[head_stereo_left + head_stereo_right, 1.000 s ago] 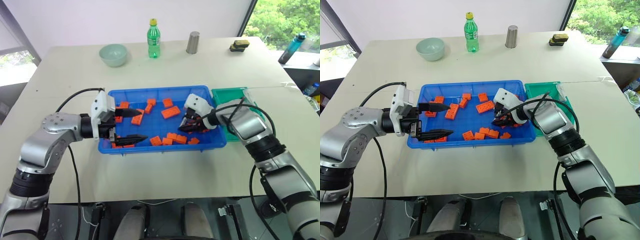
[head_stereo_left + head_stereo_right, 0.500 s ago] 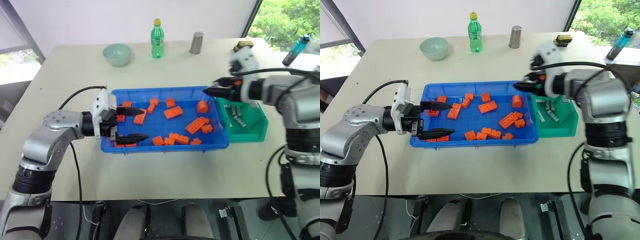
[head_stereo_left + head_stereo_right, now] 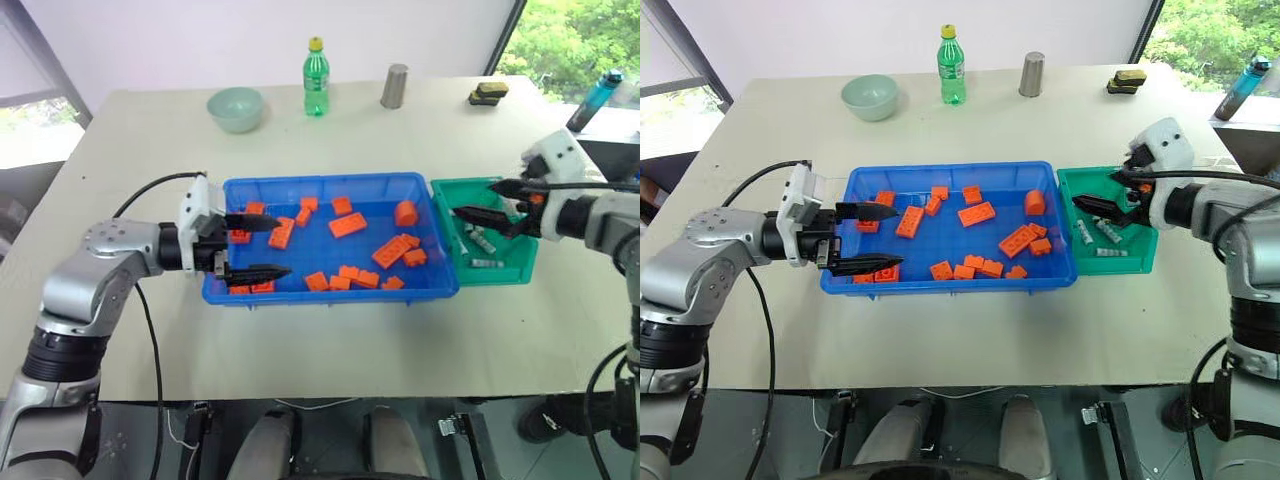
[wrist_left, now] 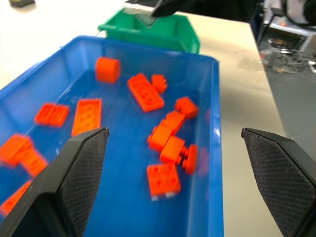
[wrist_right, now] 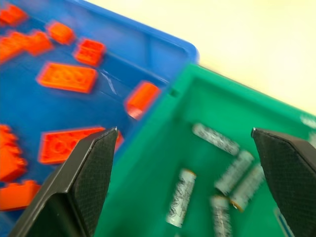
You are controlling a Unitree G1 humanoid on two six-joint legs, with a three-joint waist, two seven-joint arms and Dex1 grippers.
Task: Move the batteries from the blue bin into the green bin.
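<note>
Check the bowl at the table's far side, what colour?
Pale green bowl; clearest in the right eye view.

No readable text, dark printed marks on the batteries (image 5: 180, 205) too blurred to make out, green bottle (image 3: 315, 65) label too small to read

both arms reach inward, left end effector (image 3: 252, 247) and right end effector (image 3: 483, 203) spread wide.
</note>
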